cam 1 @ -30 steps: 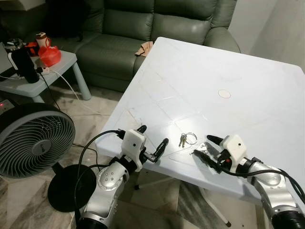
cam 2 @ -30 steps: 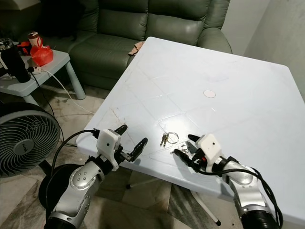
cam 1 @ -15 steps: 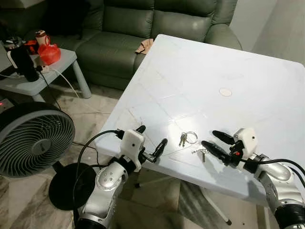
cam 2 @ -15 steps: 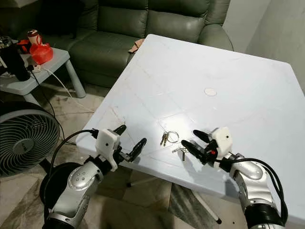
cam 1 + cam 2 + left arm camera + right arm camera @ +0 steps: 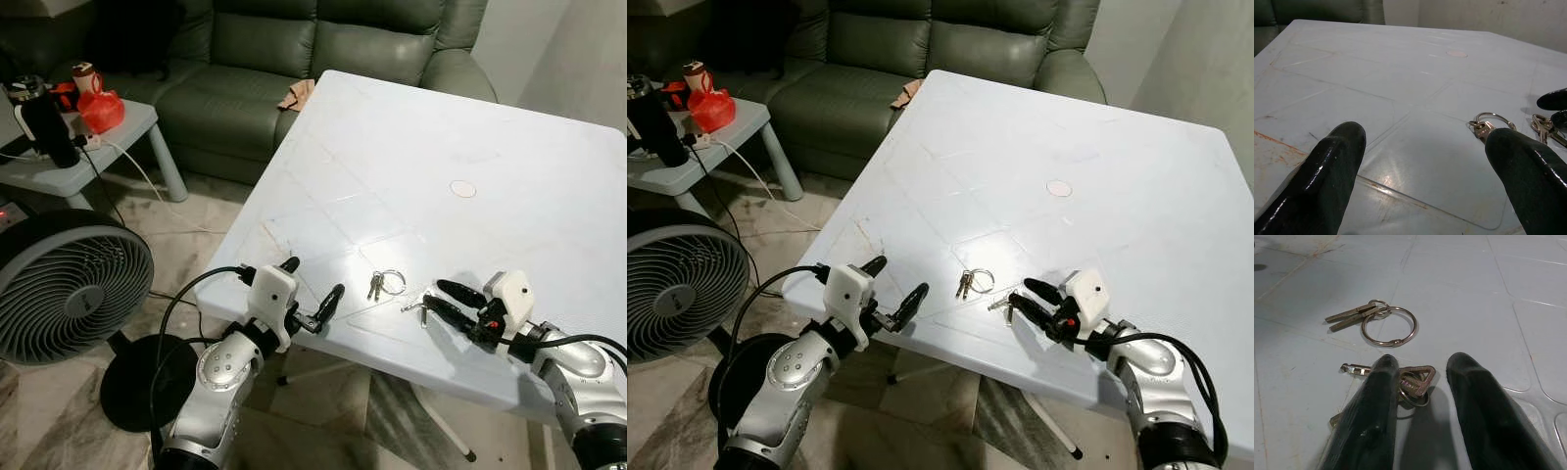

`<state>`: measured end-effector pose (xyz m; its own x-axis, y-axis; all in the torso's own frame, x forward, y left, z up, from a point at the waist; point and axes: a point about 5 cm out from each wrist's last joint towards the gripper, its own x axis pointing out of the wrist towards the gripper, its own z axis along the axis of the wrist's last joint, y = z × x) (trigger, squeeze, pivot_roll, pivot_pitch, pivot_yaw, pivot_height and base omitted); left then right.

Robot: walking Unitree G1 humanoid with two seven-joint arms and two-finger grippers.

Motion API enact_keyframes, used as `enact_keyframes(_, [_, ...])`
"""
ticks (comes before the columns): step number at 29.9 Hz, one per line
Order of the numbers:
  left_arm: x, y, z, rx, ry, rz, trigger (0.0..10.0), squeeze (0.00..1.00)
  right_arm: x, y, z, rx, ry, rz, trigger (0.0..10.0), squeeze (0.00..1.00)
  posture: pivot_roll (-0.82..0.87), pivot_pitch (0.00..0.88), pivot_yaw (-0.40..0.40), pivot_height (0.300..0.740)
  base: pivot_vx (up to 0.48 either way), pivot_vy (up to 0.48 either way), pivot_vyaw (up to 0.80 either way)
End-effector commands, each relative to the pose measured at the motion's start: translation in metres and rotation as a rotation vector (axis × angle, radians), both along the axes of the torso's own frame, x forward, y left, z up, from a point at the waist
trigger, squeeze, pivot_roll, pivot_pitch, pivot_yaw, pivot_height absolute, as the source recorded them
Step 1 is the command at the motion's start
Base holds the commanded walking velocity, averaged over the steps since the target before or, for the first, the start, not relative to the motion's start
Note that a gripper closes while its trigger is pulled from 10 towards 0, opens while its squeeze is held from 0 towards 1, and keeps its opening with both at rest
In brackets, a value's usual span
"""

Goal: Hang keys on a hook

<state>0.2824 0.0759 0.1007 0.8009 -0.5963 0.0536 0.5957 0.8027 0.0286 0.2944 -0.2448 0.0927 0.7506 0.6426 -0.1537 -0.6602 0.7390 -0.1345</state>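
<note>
Right wrist view: right pincer open over the keys flat on the worktop. Light, hard, slippery metal; pinch the ring. Left pincer open, idle.

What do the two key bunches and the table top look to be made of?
Both key bunches, the one with the big ring and the one by the right tool, look like metal: thin, silvery, slightly dulled. The table looks like white moulded plastic, glossy, with embossed panel lines and a few scuffs, though that is a guess.
</note>
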Motion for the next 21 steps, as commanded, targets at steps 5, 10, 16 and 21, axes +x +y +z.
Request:
enact_keyframes(5, [0.0004, -0.0022, 0.0036, -0.001, -0.006, -0.005, 10.0, 0.00, -0.0012, -0.0033, 0.0039, 0.107, -0.016, -0.018, 10.0, 0.00, 0.06, 0.133, -0.039, 0.740, 0.000, 0.000, 0.00])
enact_keyframes(10, [0.0007, -0.0022, 0.0036, 0.000, -0.007, -0.003, 10.0, 0.00, -0.0011, -0.0030, 0.0053, 0.117, -0.021, -0.015, 10.0, 0.00, 0.06, 0.133, -0.039, 0.740, 0.000, 0.000, 0.00])
enact_keyframes(16, [0.0016, -0.0023, 0.0039, 0.003, -0.006, -0.002, 10.0, 0.00, -0.0045, -0.0045, 0.0005, 0.059, -0.010, 0.011, 10.0, 0.00, 0.06, 0.133, -0.038, 0.740, 0.000, 0.000, 0.00])
enact_keyframes(21, [0.0017, -0.0023, 0.0041, 0.002, -0.007, -0.002, 10.0, 0.00, -0.0061, -0.0038, -0.0003, 0.017, -0.026, 0.028, 10.0, 0.00, 0.06, 0.136, -0.038, 0.740, 0.000, 0.000, 0.00])
